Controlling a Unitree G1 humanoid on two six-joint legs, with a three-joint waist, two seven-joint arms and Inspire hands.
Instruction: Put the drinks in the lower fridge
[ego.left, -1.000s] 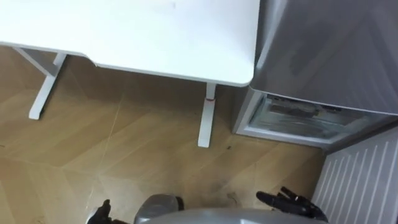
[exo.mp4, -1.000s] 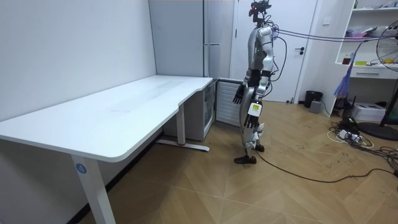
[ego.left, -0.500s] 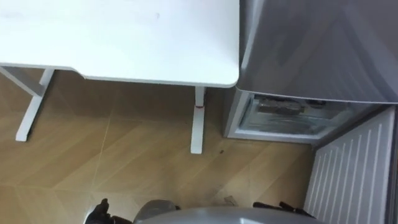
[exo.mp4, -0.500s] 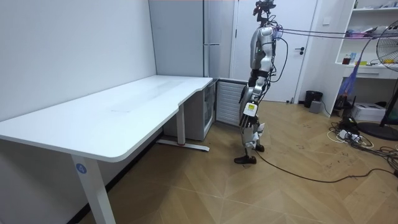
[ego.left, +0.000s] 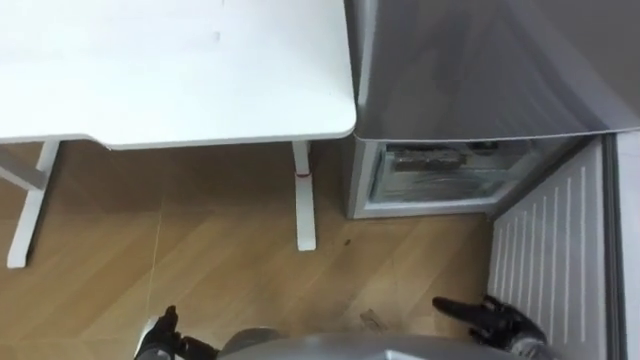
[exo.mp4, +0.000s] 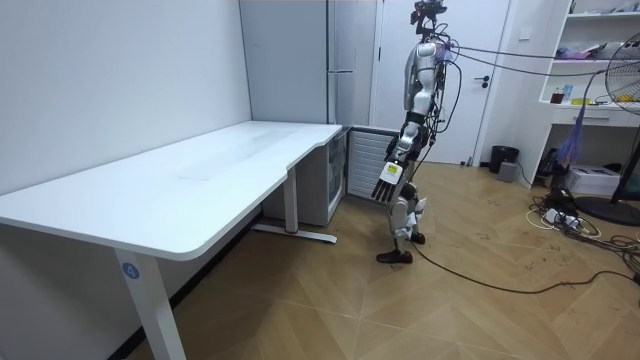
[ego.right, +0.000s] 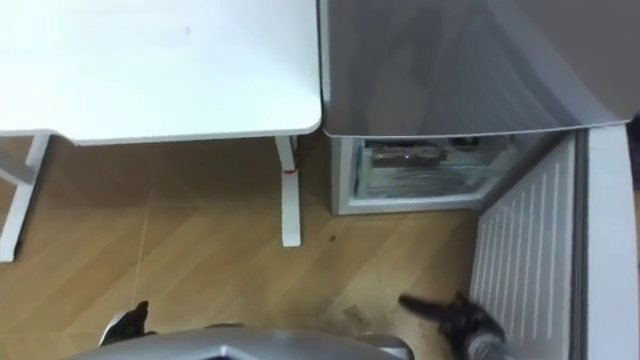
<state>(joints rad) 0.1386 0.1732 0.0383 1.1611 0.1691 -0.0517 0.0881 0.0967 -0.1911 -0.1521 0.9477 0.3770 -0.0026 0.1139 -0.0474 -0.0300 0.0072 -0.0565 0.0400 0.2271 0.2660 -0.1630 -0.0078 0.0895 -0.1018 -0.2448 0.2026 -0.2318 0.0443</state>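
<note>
- Evidently the way in is ready: the lower compartment (ego.left: 440, 175) of the tall grey metal fridge (ego.left: 480, 70) stands open. Its white ribbed door (ego.left: 545, 250) is swung out to the robot's right.
- Dark shapes lie on a shelf inside that compartment, near its front edge. They are too blurred to say whether they are drinks.
- Neither hand carries anything, so by my reading no drink is on its way just now. The fetching or the loading may be left, and closing the door looks undone.
- The top of the wide white desk (ego.left: 170, 70), as far as its corner against the fridge, looks bare.
- The right hand (ego.left: 495, 322) hangs low over the light wooden floor (ego.left: 230, 250), just beside the bottom edge of the open door. Its fingers are straight and spread, pointing towards the robot's left, with nothing between them.
- The left hand (ego.left: 163, 338) sits low on the desk side, close to the body. In the room view the arm nearer the desk hangs down with straight, relaxed fingers, empty.
- The robot stands upright on the floor, facing the fridge, near the desk's corner.
</note>
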